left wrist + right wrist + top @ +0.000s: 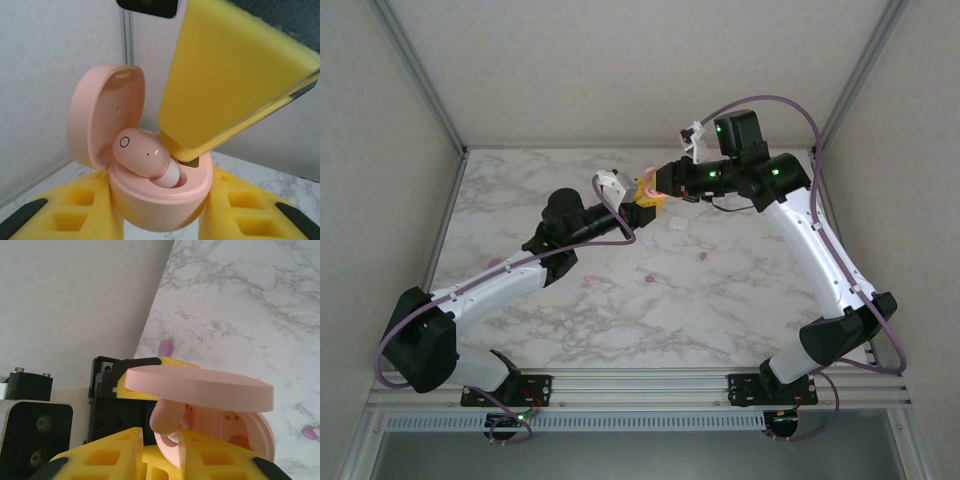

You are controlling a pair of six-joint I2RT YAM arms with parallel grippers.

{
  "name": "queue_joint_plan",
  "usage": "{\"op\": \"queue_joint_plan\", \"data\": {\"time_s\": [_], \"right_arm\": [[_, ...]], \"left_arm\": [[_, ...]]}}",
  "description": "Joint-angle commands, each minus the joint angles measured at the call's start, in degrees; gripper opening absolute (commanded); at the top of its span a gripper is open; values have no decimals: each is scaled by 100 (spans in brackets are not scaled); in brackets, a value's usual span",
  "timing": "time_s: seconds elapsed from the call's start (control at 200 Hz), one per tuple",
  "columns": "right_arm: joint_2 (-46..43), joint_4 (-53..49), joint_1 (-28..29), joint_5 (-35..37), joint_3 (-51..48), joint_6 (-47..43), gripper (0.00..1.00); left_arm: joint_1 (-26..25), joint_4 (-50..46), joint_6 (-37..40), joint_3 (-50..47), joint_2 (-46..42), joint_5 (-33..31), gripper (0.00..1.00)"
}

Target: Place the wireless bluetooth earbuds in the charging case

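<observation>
2 white-black arms [495, 288], purple cables [775, 97], yellow claw fingers [75, 210].

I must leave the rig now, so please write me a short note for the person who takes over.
Left hand: shut on the pink case, lid open, held above the table.
Right hand: part open at the pink earbud, which lies tilted in the case, not seated.
Done: no earbud seated yet.
Left: seat this earbud; small purple pieces lie loose on the table.

Pink case [155, 207], pink earbud [140, 150]; yellow end effector fingers [235, 70]; grey-veined white table [740, 300].
</observation>
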Motion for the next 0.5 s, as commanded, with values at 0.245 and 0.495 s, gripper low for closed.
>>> {"op": "queue_joint_plan", "data": {"time_s": [0.245, 0.495], "right_arm": [[-19, 154, 21, 471, 185, 283, 33], [168, -63, 56, 756, 435, 291, 32]], "left_arm": [[-30, 373, 64, 283, -128, -25, 20], [-46, 323, 70, 340, -93, 3, 20]]}}
